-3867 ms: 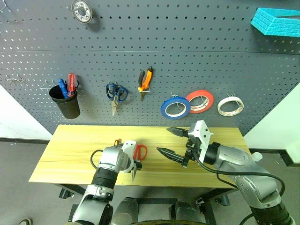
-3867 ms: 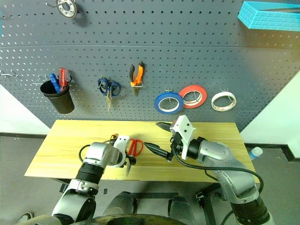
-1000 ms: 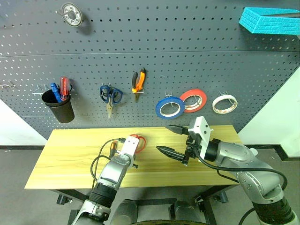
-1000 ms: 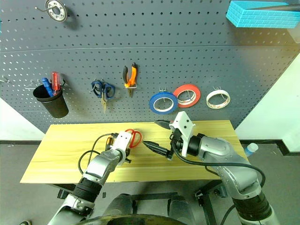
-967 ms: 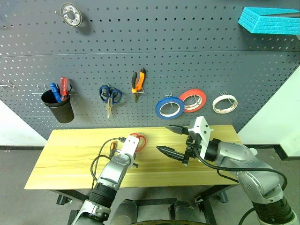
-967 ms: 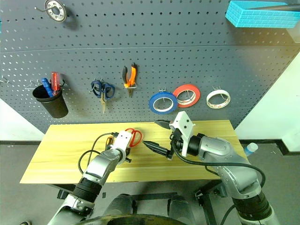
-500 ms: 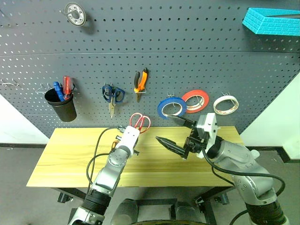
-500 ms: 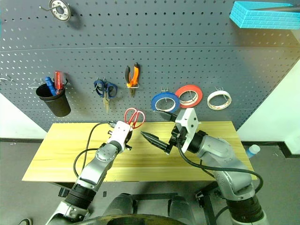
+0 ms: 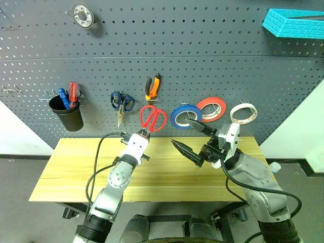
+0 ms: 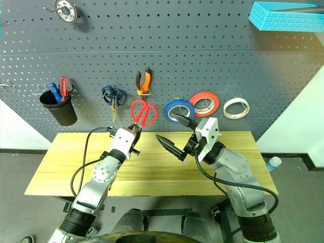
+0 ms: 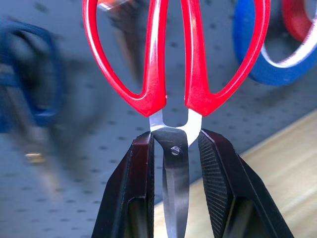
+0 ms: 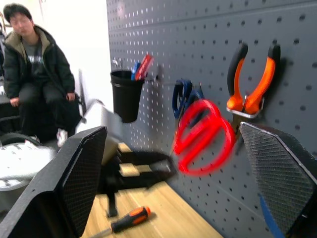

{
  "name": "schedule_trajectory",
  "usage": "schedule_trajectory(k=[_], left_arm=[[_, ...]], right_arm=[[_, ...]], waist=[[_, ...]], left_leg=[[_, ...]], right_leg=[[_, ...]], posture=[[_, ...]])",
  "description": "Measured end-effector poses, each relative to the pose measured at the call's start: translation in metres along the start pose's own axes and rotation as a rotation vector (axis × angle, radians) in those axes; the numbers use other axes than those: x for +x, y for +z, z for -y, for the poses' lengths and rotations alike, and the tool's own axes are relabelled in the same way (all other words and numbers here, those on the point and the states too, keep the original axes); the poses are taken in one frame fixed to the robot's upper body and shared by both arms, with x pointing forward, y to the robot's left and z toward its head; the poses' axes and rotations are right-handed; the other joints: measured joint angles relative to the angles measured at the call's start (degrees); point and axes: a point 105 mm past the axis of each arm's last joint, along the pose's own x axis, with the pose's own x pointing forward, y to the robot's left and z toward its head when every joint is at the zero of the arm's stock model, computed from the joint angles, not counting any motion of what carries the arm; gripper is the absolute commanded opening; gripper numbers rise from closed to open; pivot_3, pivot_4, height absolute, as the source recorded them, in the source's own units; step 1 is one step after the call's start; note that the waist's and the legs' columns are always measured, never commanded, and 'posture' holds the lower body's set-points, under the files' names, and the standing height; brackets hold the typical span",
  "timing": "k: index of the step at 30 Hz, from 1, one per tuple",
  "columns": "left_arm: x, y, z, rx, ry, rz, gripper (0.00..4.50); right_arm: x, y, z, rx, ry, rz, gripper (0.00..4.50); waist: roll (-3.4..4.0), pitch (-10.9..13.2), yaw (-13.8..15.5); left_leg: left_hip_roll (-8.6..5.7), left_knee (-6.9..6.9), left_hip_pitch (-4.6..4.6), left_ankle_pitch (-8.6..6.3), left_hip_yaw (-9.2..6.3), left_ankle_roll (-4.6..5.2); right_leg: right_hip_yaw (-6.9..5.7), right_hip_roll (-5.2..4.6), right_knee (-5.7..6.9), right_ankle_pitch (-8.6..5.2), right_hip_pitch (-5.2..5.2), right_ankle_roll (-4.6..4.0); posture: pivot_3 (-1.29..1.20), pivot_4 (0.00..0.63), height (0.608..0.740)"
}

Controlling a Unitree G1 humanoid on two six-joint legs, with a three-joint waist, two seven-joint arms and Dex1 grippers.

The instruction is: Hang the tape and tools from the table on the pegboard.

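Background of the workspace. A grey floor (image 9: 20, 174) runs beneath and around the work area, edged by a dark baseboard (image 9: 23, 157) at the foot of a white wall (image 9: 17, 134) on the left. A second white wall (image 9: 304, 126) stands on the right, with a small clear bottle (image 10: 272, 163) on the floor near it. A turquoise brick-patterned block (image 9: 293, 23) sits high at the upper right. In the right wrist view, a person (image 12: 34, 79) in a dark jacket sits against a bright white wall. Lighting is even and diffuse.
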Motion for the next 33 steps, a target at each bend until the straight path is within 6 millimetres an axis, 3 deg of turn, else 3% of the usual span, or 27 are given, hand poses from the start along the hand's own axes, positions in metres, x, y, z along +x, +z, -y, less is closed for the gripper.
schedule_trajectory(k=[6, 13, 33], left_arm=[[-0.017, 0.002, -0.032, 0.116, 0.184, 0.038, 0.94], [-0.019, 0.003, -0.053, 0.135, 0.319, 0.042, 0.94], [0.004, -0.015, -0.043, 0.093, 0.300, -0.018, 0.94]], right_arm=[[0.000, -0.002, 0.003, -0.010, 0.012, -0.001, 4.50], [0.004, 0.002, 0.004, -0.013, 0.028, 0.040, 4.50], [0.005, -0.001, 0.006, -0.029, 0.037, 0.025, 4.50]], waist=[[0.00, 0.00, 0.22], [-0.01, -0.03, 2.18], [0.00, -0.05, 2.99]], left_leg=[[0.00, 0.01, 0.00, 0.00, 0.00, 0.00], [-0.01, 0.02, 0.00, 0.00, 0.00, 0.00], [-0.01, 0.02, 0.01, 0.00, 0.00, 0.00]], right_leg=[[0.00, -0.01, 0.00, 0.00, 0.00, 0.00], [0.00, 0.00, 0.02, 0.00, 0.00, 0.00], [-0.01, 0.01, 0.04, 0.01, 0.00, 0.00]], posture=[[0.34, 0.000, 0.740], [0.35, 0.000, 0.740], [0.35, 0.000, 0.740]])
